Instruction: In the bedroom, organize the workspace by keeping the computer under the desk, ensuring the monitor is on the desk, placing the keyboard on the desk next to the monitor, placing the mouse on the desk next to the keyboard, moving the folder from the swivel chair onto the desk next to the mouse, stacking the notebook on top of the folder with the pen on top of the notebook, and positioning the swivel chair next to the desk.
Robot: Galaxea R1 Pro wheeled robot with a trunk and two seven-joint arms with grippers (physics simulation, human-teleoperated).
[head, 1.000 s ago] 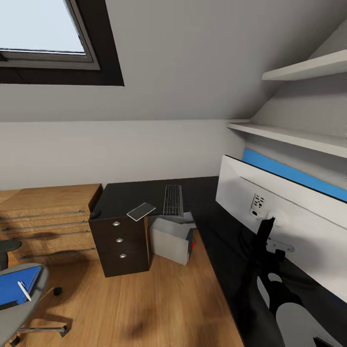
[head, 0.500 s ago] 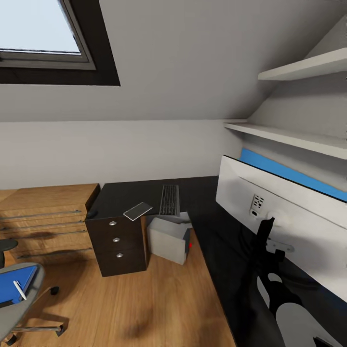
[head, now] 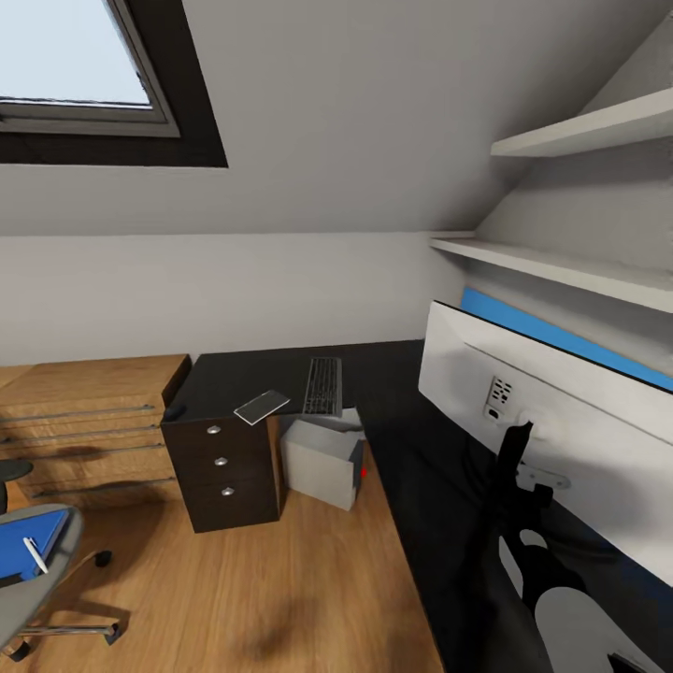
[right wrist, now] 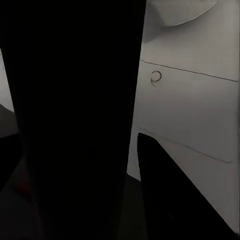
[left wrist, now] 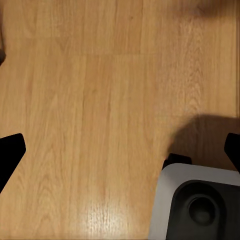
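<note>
The monitor (head: 561, 402) shows its pale back at the right of the head view, above the long arm of the black desk (head: 252, 379). My right gripper (head: 522, 486) is at its black stand (right wrist: 75, 120) and holds it; the fingers themselves are not distinct. The keyboard (head: 322, 386) and the notebook (head: 262, 408) lie on the desk's far end, and a small dark mouse (head: 175, 412) sits at its left corner. The computer (head: 322, 460) stands under the desk. The swivel chair (head: 42, 584) carries the folder (head: 23, 547) and the pen (head: 35, 555). My left gripper (left wrist: 120, 150) hangs open over the floor.
A light wooden drawer chest (head: 89, 425) stands left of the desk's dark drawers (head: 224, 463). White shelves (head: 561, 266) and a blue wall panel (head: 570, 341) run behind the monitor. Wood floor (head: 262, 579) lies open between chair and desk. Part of my base (left wrist: 195, 205) shows below the left gripper.
The camera has turned: desk, chest and chair slid left in the head view, the chair partly leaving it. The monitor kept its place in the picture, moving with me.
</note>
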